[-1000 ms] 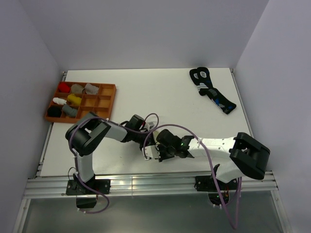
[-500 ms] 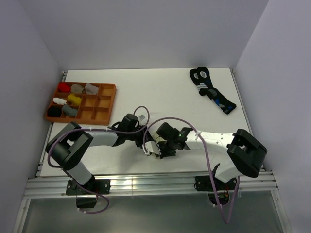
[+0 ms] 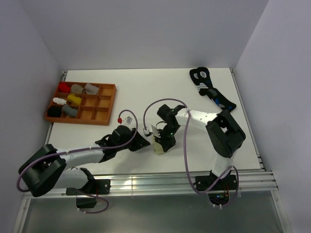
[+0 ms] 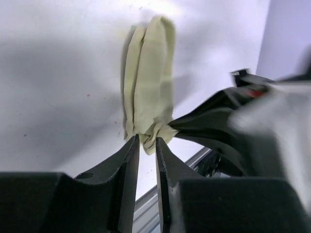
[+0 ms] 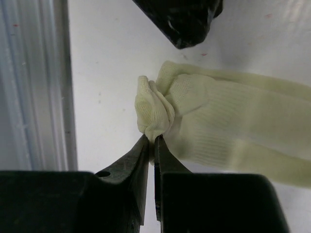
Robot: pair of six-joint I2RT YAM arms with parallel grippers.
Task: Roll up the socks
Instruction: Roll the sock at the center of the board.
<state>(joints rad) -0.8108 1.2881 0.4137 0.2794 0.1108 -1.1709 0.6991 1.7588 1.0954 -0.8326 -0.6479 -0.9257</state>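
Observation:
A pale cream-yellow sock [image 3: 159, 145] lies folded on the white table near its middle front. In the right wrist view the sock [image 5: 228, 121] runs off to the right, with one end bunched into a small knob. My right gripper [image 5: 151, 141] is shut on that knob. In the left wrist view the same sock [image 4: 150, 82] stretches away from my left gripper [image 4: 146, 140]. Its jaws stand narrowly apart with the sock's crumpled edge just at their tips, and bare table shows through the gap. The right gripper [image 4: 209, 121] comes in from the right.
An orange-brown compartment tray [image 3: 104, 104] with small sock bundles stands at the back left. Black socks with blue-and-white marks [image 3: 214, 94] lie at the back right. The table's metal front rail [image 3: 146, 182] runs in front of the grippers.
The left arm has swung out low to the left and its jaws have parted a little. The right arm has folded back over the table, still holding the sock's end.

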